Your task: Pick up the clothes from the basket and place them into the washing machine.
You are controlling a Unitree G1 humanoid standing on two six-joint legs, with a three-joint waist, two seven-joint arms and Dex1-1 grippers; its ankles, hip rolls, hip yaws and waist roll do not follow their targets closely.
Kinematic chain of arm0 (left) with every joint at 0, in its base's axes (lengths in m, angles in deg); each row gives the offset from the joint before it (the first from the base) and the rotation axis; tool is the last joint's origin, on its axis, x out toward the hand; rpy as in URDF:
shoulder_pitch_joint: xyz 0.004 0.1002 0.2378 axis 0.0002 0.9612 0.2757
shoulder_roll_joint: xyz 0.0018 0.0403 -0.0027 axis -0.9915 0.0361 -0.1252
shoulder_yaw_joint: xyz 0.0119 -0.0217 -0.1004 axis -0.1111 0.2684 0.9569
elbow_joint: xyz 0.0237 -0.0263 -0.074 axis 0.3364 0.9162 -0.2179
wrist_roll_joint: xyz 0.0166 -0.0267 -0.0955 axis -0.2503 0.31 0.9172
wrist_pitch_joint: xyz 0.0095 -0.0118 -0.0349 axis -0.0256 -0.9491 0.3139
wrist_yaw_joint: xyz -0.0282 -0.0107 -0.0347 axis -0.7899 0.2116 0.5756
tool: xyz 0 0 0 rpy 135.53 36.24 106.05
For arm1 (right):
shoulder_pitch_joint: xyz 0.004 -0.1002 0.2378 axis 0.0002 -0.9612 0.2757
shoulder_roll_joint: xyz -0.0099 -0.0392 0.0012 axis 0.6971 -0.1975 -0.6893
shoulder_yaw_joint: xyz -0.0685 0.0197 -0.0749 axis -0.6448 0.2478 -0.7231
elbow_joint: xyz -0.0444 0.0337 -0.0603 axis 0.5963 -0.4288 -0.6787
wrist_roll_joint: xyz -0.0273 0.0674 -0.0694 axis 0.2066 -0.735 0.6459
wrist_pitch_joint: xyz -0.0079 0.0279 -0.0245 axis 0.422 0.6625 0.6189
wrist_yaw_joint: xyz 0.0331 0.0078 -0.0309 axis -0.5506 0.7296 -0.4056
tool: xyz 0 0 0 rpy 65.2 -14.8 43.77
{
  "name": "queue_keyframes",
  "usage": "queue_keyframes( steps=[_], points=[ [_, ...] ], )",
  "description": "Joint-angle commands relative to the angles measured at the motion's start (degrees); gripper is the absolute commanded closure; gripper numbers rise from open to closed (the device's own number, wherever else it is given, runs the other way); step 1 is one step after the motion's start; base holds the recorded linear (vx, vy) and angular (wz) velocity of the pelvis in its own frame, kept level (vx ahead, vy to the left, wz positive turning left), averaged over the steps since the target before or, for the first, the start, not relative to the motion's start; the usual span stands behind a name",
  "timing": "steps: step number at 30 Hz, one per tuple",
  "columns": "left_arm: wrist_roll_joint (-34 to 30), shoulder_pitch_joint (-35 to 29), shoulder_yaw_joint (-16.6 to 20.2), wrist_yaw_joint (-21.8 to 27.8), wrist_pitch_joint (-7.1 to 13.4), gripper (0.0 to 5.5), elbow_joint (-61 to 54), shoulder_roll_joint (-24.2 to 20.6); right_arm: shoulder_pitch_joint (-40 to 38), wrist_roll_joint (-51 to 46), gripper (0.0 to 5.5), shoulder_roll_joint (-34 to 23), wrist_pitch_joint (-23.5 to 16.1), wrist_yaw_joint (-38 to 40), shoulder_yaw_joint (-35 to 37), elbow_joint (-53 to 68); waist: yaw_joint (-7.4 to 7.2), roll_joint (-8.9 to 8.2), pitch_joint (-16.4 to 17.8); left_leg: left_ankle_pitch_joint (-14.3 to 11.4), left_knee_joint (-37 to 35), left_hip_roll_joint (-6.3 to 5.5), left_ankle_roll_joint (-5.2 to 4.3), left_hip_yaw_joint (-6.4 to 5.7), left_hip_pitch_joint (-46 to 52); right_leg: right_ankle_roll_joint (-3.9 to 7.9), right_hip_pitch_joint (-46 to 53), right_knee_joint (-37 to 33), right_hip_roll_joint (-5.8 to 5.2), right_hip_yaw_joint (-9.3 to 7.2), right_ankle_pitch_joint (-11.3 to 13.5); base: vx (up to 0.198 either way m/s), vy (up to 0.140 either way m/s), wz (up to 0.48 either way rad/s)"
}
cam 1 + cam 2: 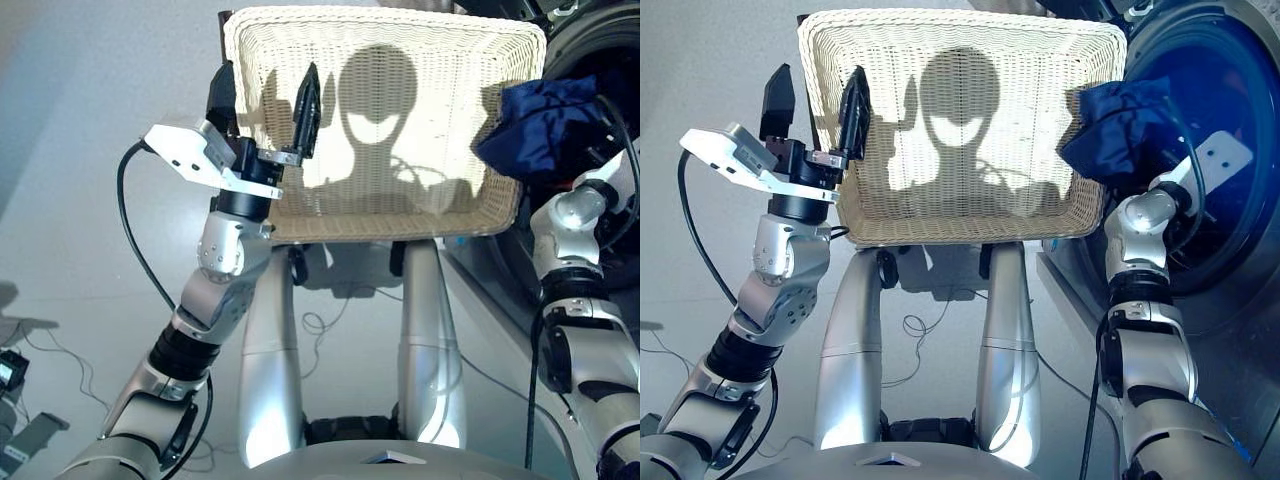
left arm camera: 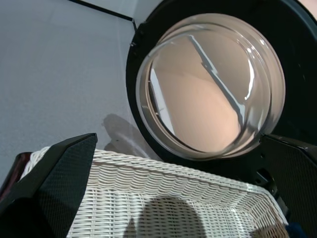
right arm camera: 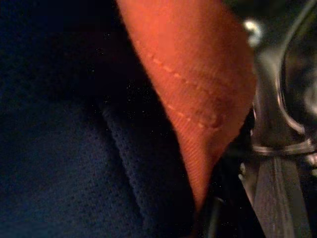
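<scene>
you had no readable text, label, brand, number or sign anywhere in these views. the basket showed only plain weave, and the washing machine with its glass door carried no marking you could read. the dark blue garment and the orange-red cloth showed stitching only, no tag or print. the white plate on the left arm was blank apart from small holes.
</scene>
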Motion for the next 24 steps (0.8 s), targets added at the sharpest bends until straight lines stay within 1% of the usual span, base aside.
queue_keyframes(
  steps=[1,2,3,4,5,6,7,8,9,10,11,13,14,15,16,17,18,19,21,23,24],
  points=[
    [0.6,-0.6,0.0,-0.4,4.4,0.00,-5.6,-0.5,0.6,-5.8,5.50,-8.2,-4.5,1.7,1.9,-2.7,0.29,1.40,-0.9,-3.8,2.0,1.46,-3.38,-2.20,2.5,2.04,2.5,-3.1,-0.12,0.71,1.6,0.000,0.000,0.000],
    [0.7,-1.0,0.1,-0.6,4.4,0.00,-5.6,-0.7,1.9,-6.8,5.50,-9.4,-4.5,1.7,1.9,-4.1,0.32,1.46,-0.9,-3.1,1.8,1.39,-3.35,-2.19,2.0,2.05,2.1,-3.4,-0.16,0.78,2.3,0.000,0.000,0.000],
    [0.9,-0.8,0.0,-0.5,4.3,0.00,-5.6,-0.8,2.3,-8.8,5.50,-10.6,-4.8,1.5,2.3,-5.6,0.38,1.52,-0.9,-3.8,2.1,1.48,-3.45,-2.24,2.5,2.10,2.5,-2.9,-0.18,0.76,1.6,0.000,0.000,0.000],
    [1.0,-1.0,-0.1,-0.6,4.3,0.00,-5.7,-0.9,3.2,-10.7,5.50,-12.1,-4.7,0.7,2.3,-7.6,0.53,1.59,-0.9,-3.2,2.0,1.41,-3.41,-2.25,2.0,2.09,2.1,-3.2,-0.28,0.80,2.3,0.000,0.000,0.000],
    [1.1,-0.8,-0.3,-0.8,4.2,0.00,-5.6,-1.0,3.6,-11.7,5.50,-13.0,-4.8,0.1,1.8,-8.7,0.65,1.69,-0.9,-3.9,2.3,1.50,-3.51,-2.31,2.4,2.11,2.5,-2.7,-0.29,0.70,1.5,0.000,0.000,0.000],
    [1.2,-0.9,-0.2,-0.8,4.0,0.00,-5.7,-1.1,4.4,-13.7,5.50,-14.0,-5.1,-0.7,1.9,-9.8,0.69,1.75,-0.9,-3.2,2.0,1.45,-3.48,-2.26,2.0,2.15,2.1,-3.1,-0.35,0.70,2.3,0.000,0.000,0.000],
    [1.3,-0.8,-0.2,-0.8,4.0,0.00,-5.8,-1.2,4.8,-15.2,5.50,-14.9,-5.8,-1.0,2.1,-10.4,0.76,1.82,-0.9,-3.4,2.3,1.49,-3.54,-2.27,2.0,2.15,2.1,-2.9,-0.36,0.70,2.0,0.000,0.000,0.000],
    [1.5,-0.7,-0.3,-0.8,4.0,0.00,-5.9,-1.3,5.2,-16.4,5.50,-15.4,-6.1,-1.2,2.2,-11.0,0.78,1.87,-0.9,-4.0,2.6,1.56,-3.63,-2.26,2.3,2.19,2.5,-2.7,-0.40,0.61,1.5,0.000,0.000,0.000],
    [1.8,-0.8,-0.2,-0.9,3.9,0.00,-6.0,-1.4,5.8,-19.1,5.50,-15.9,-7.4,-1.6,3.1,-11.5,0.78,1.89,-0.9,-3.5,2.5,1.53,-3.61,-2.32,2.0,2.16,2.2,-2.8,-0.41,0.60,1.9,0.000,0.000,0.000],
    [2.1,-0.7,-0.3,-0.9,3.8,0.00,-6.1,-1.5,6.5,-22.6,5.50,-16.5,-8.9,-1.7,4.3,-12.0,0.73,1.94,-0.9,-4.0,2.8,1.58,-3.72,-2.37,2.3,2.18,2.4,-2.4,-0.42,0.55,1.4,0.000,0.000,0.000],
    [2.3,-1.0,-0.4,-1.0,3.8,0.00,-6.2,-1.7,6.9,-24.3,5.50,-17.0,-8.8,-3.0,3.8,-12.6,0.83,1.84,-0.9,-3.4,2.7,1.47,-3.68,-2.39,1.8,2.17,1.9,-2.7,-0.47,0.58,2.1,0.000,0.000,0.000],
    [2.5,-0.9,-0.3,-1.1,3.5,0.00,-6.3,-1.9,7.4,-28.6,5.50,-18.0,-9.7,-3.8,4.6,-14.7,0.82,1.76,-0.9,-3.7,3.0,1.58,-3.80,-2.49,1.8,2.19,2.0,-2.3,-0.37,0.57,1.8,0.000,0.000,0.000],
    [2.6,-1.0,-0.3,-1.2,3.4,0.00,-6.3,-2.0,7.8,-30.3,5.50,-18.2,-9.8,-4.1,4.9,-15.2,0.74,1.68,-0.9,-3.4,2.9,1.61,-3.80,-2.54,1.6,2.21,1.8,-2.4,-0.37,0.65,2.2,0.000,0.000,0.000],
    [2.8,-0.9,-0.4,-1.3,3.1,0.00,-6.2,-2.2,7.9,-33.0,5.50,-18.6,-10.3,-4.9,5.2,-16.1,0.75,1.54,-0.9,-3.8,3.2,1.69,-3.86,-2.58,1.7,2.22,2.0,-2.2,-0.41,0.65,1.9,0.000,0.000,0.000],
    [2.9,-0.9,-0.3,-1.3,3.0,0.00,-6.3,-2.3,8.2,-34.8,5.50,-18.6,-10.8,-5.2,5.6,-16.5,0.68,1.56,-0.9,-3.5,3.1,1.72,-3.88,-2.52,1.5,2.23,1.9,-2.4,-0.42,0.69,2.2,0.000,0.000,0.000],
    [3.3,-0.8,-0.3,-1.6,2.8,0.00,-6.3,-2.4,8.3,-37.3,5.50,-18.0,-12.1,-4.9,5.9,-16.2,0.58,1.54,-0.9,-3.8,3.2,1.79,-3.96,-2.40,1.7,2.23,2.1,-2.4,-0.44,0.70,2.1,0.000,0.000,0.000],
    [3.3,-0.9,-0.3,-1.7,2.7,0.00,-6.4,-2.5,8.4,-37.6,5.50,-17.9,-12.3,-5.0,5.9,-16.1,0.55,1.44,-0.9,-3.5,3.0,1.77,-3.93,-2.37,1.5,2.24,2.0,-2.6,-0.45,0.73,2.4,0.000,0.000,0.000],
    [3.6,-0.7,-0.1,-1.9,2.5,0.00,-6.4,-2.6,8.2,-38.7,5.50,-17.6,-13.4,-4.3,6.6,-15.9,0.47,1.41,-0.9,-3.8,3.3,1.77,-3.95,-2.35,1.7,2.24,2.1,-2.4,-0.42,0.77,2.2,0.000,0.000,0.000],
    [3.8,-0.8,0.2,-2.3,2.3,0.00,-6.7,-2.6,8.1,-40.6,5.50,-16.3,-15.3,-3.3,7.3,-13.8,0.28,1.32,-0.9,-3.5,3.1,1.79,-3.87,-2.30,1.4,2.22,1.7,-2.6,-0.39,0.94,2.5,0.000,0.000,0.000],
    [4.0,-0.6,0.2,-2.5,2.0,0.00,-6.9,-2.5,7.4,-40.2,5.50,-14.7,-16.3,-1.9,7.5,-11.2,0.06,1.18,-0.9,-3.5,3.2,1.81,-3.81,-2.18,1.3,2.22,1.5,-2.5,-0.35,1.07,2.6,0.000,0.000,0.000],
    [4.2,-0.7,0.1,-2.7,1.7,0.00,-7.0,-2.3,7.2,-39.6,5.50,-13.5,-17.6,-0.5,7.5,-9.8,0.03,1.18,-0.9,-3.6,3.2,1.77,-3.77,-2.11,1.3,2.21,1.5,-2.4,-0.32,1.13,2.6,0.000,0.000,0.000]
  ],
)
